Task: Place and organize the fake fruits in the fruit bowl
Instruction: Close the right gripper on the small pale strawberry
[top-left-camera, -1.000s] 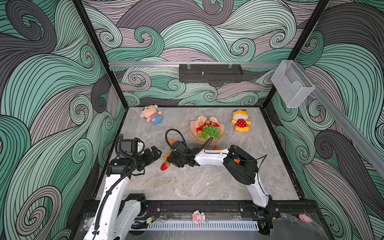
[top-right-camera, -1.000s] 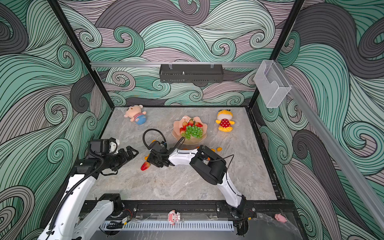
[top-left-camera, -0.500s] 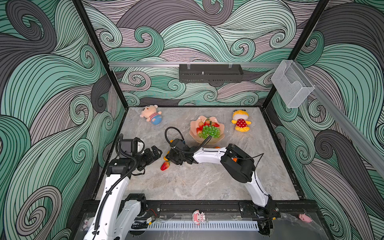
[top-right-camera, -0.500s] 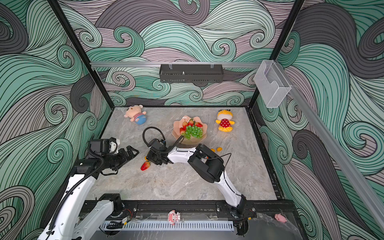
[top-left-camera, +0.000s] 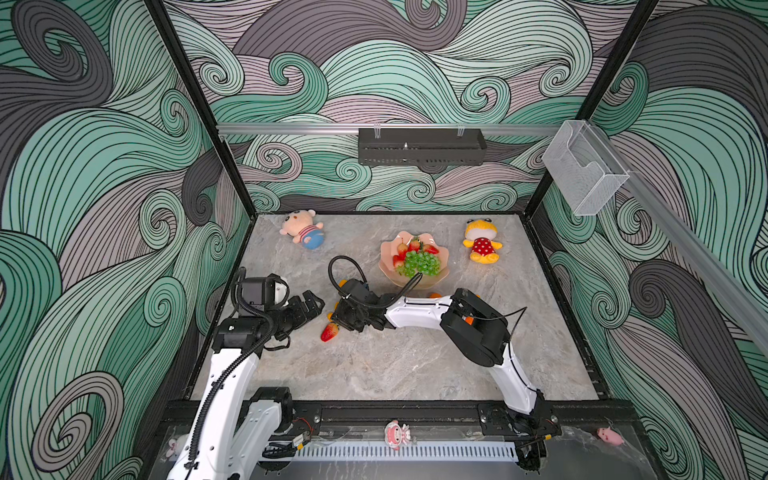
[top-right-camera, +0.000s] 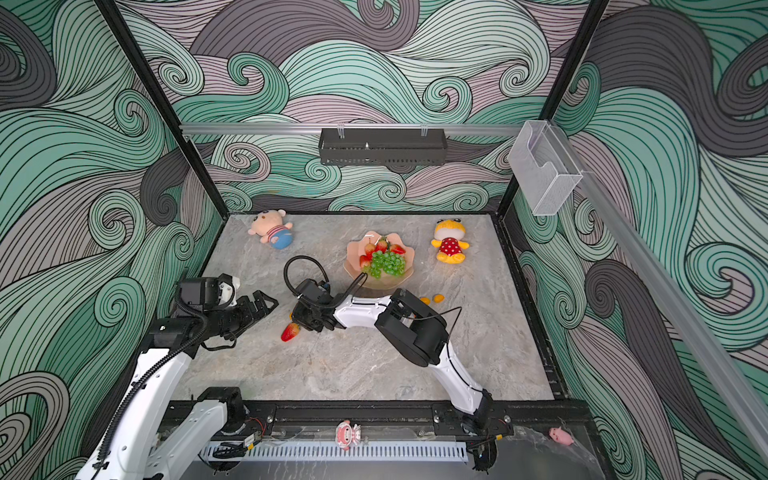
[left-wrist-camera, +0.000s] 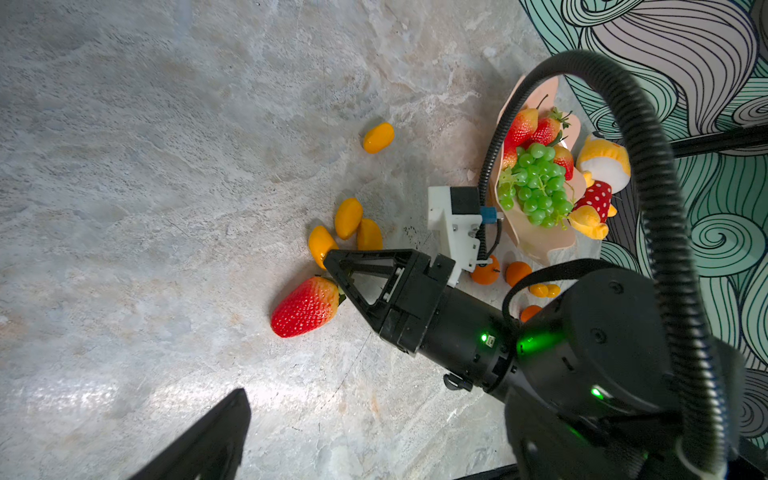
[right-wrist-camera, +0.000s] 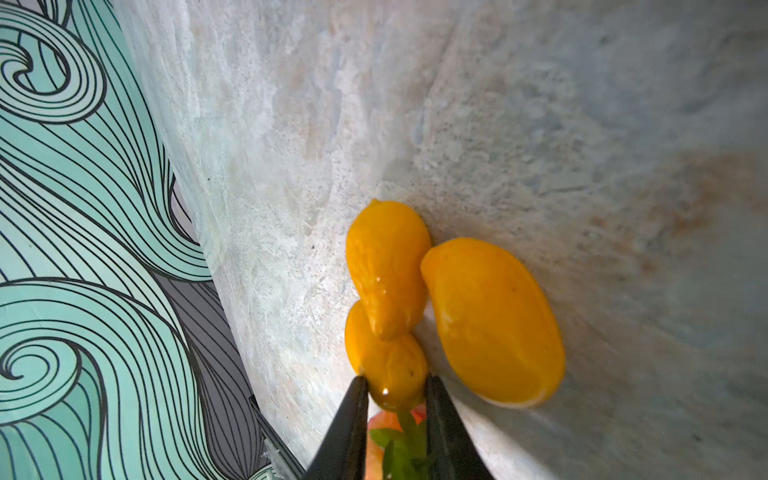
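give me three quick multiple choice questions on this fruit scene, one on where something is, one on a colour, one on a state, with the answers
1. Where are the grapes?
A) on the table
B) in the bowl
C) in a pincer

2. What colour is the bowl?
A) blue
B) white
C) pink

3. How is the left pincer?
A) open and empty
B) shut on a strawberry
C) shut on a kumquat

Answers:
1 B, the green bunch lies within the bowl's rim.
2 C, its scalloped rim is salmon pink.
3 A, it stands wide with nothing in it.
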